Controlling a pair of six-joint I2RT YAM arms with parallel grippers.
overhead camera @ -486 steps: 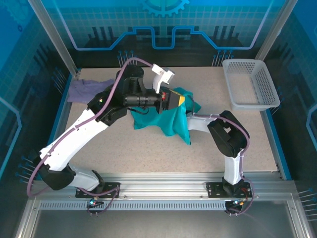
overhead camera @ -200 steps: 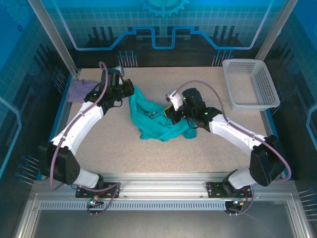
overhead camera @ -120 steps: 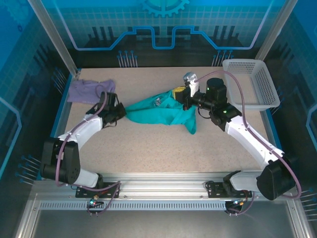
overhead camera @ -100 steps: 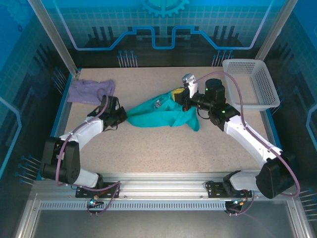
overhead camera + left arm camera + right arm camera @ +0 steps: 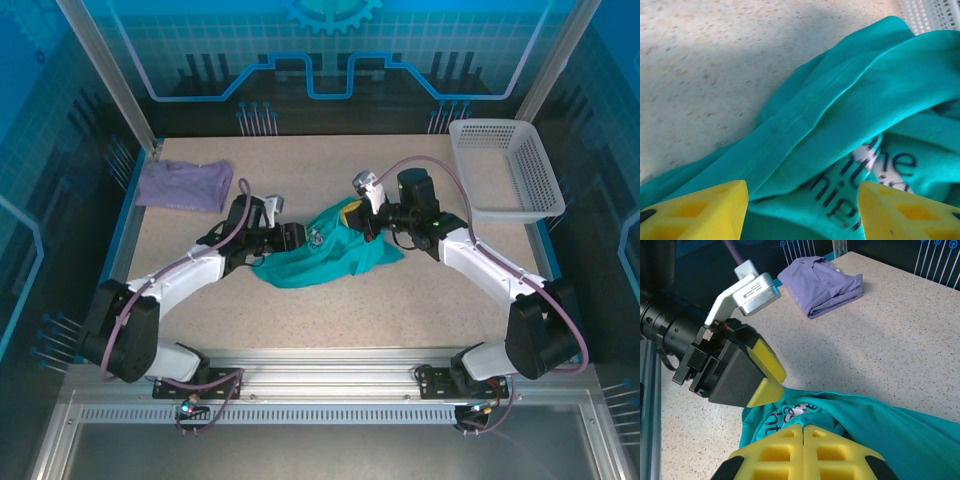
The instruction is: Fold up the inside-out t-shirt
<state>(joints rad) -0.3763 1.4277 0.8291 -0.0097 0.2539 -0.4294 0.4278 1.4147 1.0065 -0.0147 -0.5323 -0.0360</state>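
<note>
Cloth lies bunched in a heap at mid-bench: the inside-out t-shirt (image 5: pixel 330 258), teal with its print caught in the folds, sits crumpled on the bench (image 5: pixel 300 320) between both arms. The right pincer (image 5: pixel 803 432) is pressed closed at the shirt's upper middle edge, well above the bench, apparently pinching cloth to anchor it. The left pincer (image 5: pixel 800 192) stands parted over the left side, holding nothing, probably placed to take a grip for spreading. A folded lavender shirt (image 5: pixel 185 185) lies far left, well apart.

Dark print on inside-out t-shirt (image 5: pixel 850 100): "he" legible, rest partly readable.
</note>
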